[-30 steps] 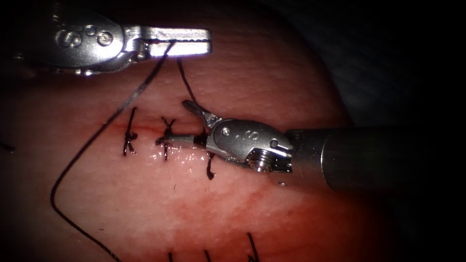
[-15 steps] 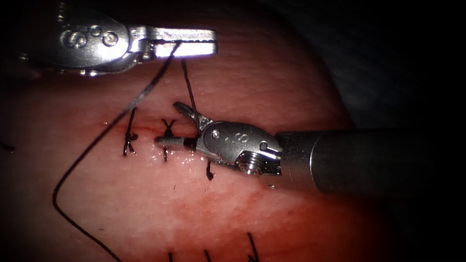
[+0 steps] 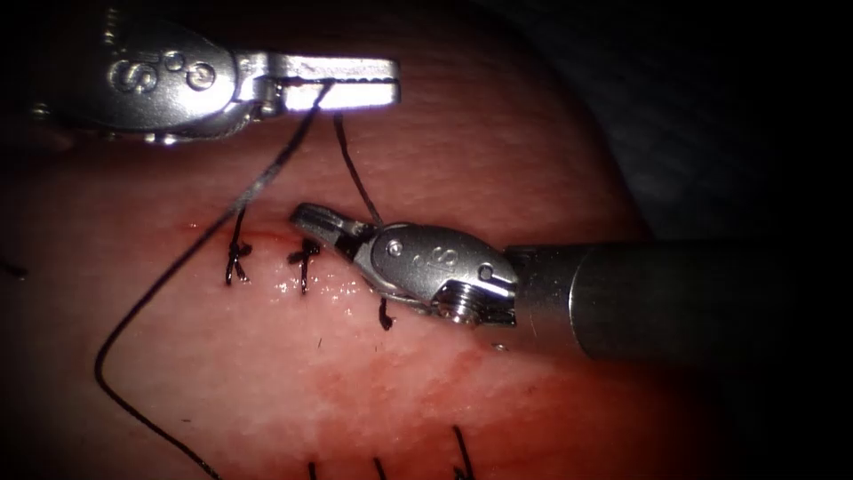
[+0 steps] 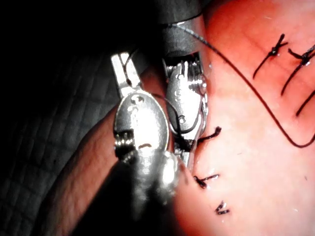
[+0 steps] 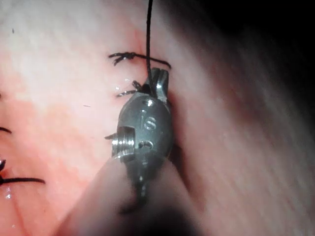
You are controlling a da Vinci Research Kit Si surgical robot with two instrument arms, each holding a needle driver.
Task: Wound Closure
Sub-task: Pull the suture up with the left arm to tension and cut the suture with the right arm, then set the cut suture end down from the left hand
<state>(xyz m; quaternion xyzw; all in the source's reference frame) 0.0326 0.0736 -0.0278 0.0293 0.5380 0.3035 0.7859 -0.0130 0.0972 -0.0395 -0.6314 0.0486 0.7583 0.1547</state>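
The thread runs from the left tool, whose jaws are clenched on it at the far side of the tissue. One strand drops toward the right tool; the other sweeps left and loops out across the near left of the tissue. No needle can be made out in these views.

The change is in the right tool. A second ago its jaws stood spread, one tip lying along the cut and the other raised toward the strand. Now they have come together into one narrow tip, tilted up and shifted left, just beside the middle stitch. The short strand from the left tool meets the right tool at the base of its jaws. Whether it is pinched there or only passes behind, I cannot tell. The left tool has barely moved.

As I read it, the right tool has closed at the short end of the thread. The leftmost stitch lies knotted across the cut.
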